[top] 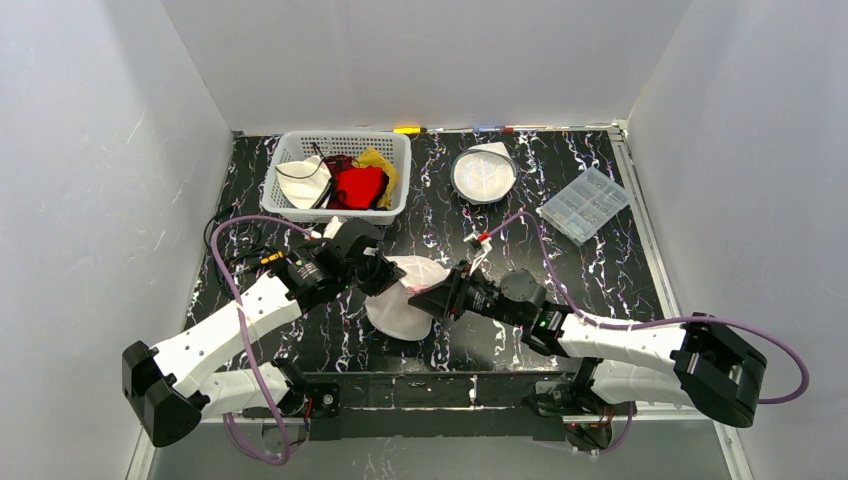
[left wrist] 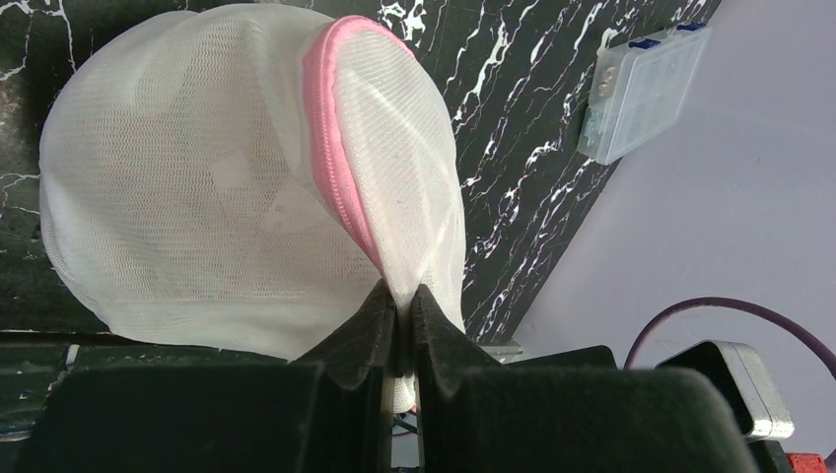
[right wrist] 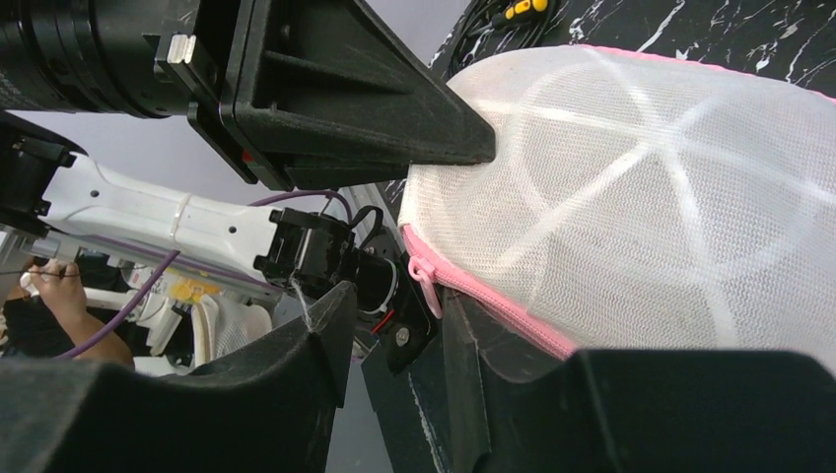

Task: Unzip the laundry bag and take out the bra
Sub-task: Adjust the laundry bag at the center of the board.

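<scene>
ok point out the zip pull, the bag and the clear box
zip pull [right wrist: 422, 273]: right wrist view, on the pink tab hanging from the zip
bag [left wrist: 197, 187]: left wrist view, on the white mesh left of the pink zip
box [top: 585, 205]: top view, on the middle of its top

A black, white-veined table carries a white lattice basket at eleven o'clock. In the basket lie a white garment, a red one and a yellow cloth at its right end. A round white container sits at one o'clock. A clear compartment box lies near it at two o'clock.
</scene>
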Controlling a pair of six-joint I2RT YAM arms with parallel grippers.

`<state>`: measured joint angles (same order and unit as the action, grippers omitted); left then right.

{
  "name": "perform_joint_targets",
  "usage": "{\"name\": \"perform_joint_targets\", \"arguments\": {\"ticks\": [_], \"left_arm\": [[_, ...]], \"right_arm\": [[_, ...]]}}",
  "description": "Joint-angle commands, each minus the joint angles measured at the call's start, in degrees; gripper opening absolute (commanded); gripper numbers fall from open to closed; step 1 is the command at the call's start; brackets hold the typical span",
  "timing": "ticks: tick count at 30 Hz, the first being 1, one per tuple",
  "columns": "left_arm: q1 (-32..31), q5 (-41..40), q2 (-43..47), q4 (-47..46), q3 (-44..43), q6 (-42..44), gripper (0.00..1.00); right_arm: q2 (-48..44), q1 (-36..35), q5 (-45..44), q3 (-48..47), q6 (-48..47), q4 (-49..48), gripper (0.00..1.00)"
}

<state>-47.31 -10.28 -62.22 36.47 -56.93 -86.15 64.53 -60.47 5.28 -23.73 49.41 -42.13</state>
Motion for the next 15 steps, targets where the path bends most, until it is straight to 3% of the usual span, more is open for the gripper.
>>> {"name": "perform_joint_targets", "arguments": {"ticks": [1,15], "left_arm": [[0.1,0.4,0.4,1.3,0.9,-0.2,0.00],[0.2,0.7,0.9,1.2,1.5,-0.1,0.00]], "right_arm": [[-1.1,-0.1,-3.7,0.5,0.3,-3.2,0.44],[-1.4,-0.1,-6.9,0.8,1.0,-2.4,0.30]]}}
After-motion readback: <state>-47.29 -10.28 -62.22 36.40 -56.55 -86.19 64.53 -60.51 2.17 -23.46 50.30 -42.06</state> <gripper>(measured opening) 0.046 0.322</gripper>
